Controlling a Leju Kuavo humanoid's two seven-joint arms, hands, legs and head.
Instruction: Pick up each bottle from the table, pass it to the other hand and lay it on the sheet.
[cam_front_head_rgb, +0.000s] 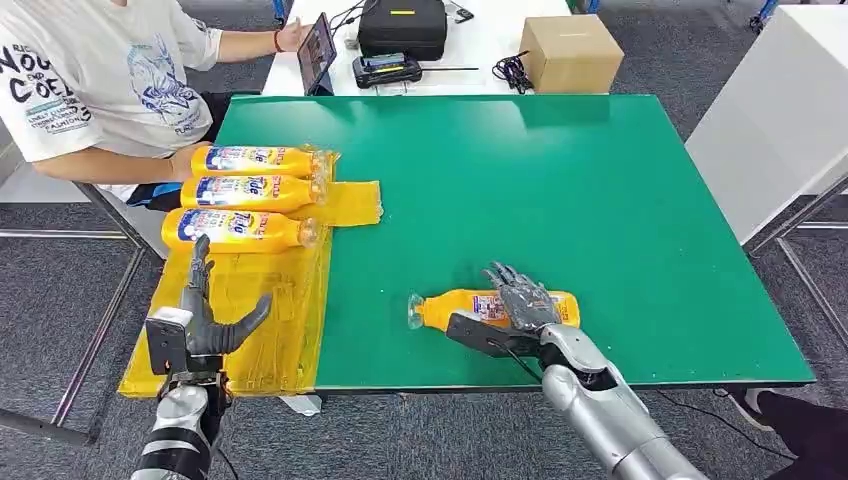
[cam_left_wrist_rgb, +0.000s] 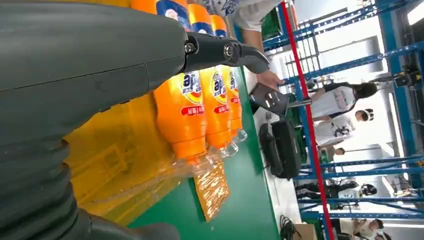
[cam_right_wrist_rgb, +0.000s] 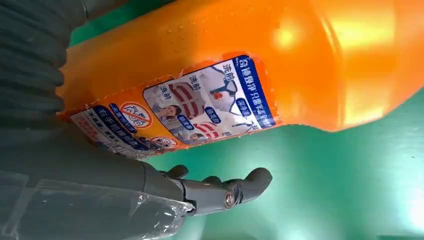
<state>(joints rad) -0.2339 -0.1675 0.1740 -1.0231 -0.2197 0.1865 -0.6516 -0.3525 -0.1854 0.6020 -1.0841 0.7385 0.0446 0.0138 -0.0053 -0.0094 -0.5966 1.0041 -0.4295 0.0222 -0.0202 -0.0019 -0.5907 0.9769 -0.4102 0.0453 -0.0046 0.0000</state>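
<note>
Silver jointed arms are ended by a left hand (cam_front_head_rgb: 205, 325) and right hand (cam_front_head_rgb: 515, 305) with dark fingers, grey ribbed covers, visible screws and black cables.

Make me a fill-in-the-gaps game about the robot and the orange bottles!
1. The number of bottles already lying on the yellow sheet is ____.
2. The table top is the colour ____.
3. The lone bottle lying on the table is under the robot's ____ hand.
4. The left hand, fingers spread, holds ____.

Missing words: three; green; right; nothing
</note>
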